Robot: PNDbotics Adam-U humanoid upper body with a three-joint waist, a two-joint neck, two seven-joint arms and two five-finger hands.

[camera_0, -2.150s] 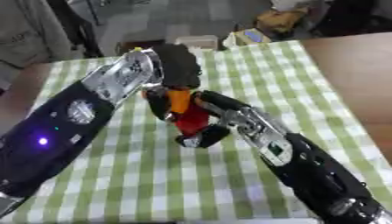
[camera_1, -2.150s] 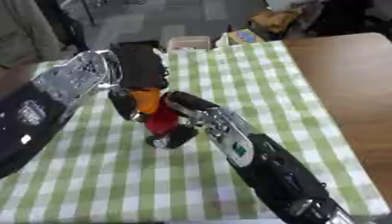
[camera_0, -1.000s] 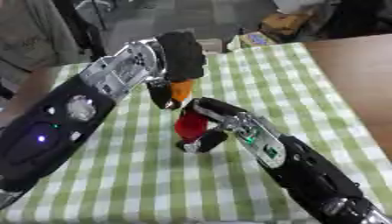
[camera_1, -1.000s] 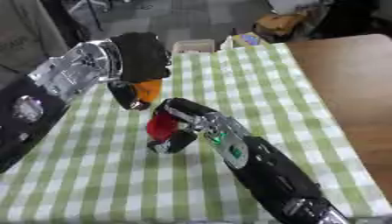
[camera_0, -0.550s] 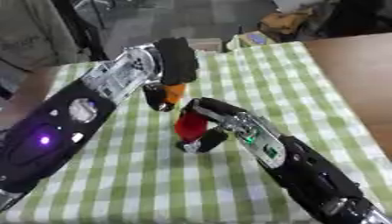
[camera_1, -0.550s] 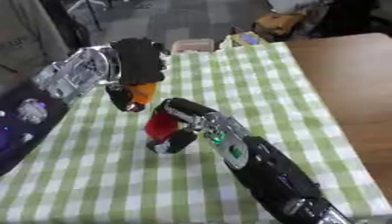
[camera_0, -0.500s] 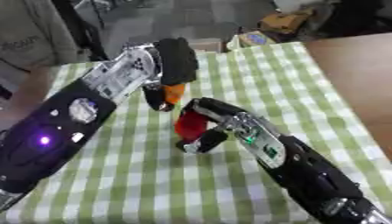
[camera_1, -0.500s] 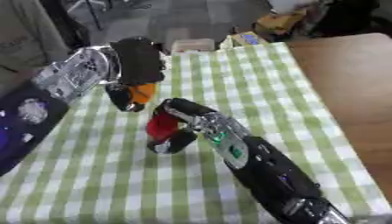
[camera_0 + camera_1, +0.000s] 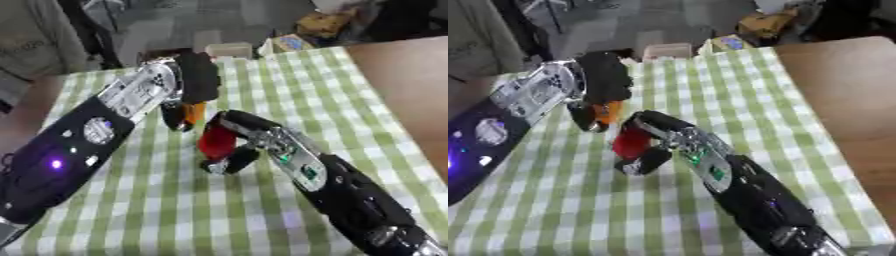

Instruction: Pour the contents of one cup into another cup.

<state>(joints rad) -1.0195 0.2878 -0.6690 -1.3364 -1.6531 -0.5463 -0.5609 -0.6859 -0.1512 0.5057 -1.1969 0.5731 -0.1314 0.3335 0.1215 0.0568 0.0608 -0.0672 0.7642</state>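
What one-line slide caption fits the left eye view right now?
Left hand holds the orange cup beside the red cup gripped by the right hand, over the green checked tablecloth.

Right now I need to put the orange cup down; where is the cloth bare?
Bare checked cloth lies near the front edge, between the two arms, and on the far right strip beside the brown table. The middle is crowded: left hand holds the orange cup, right hand the red cup.
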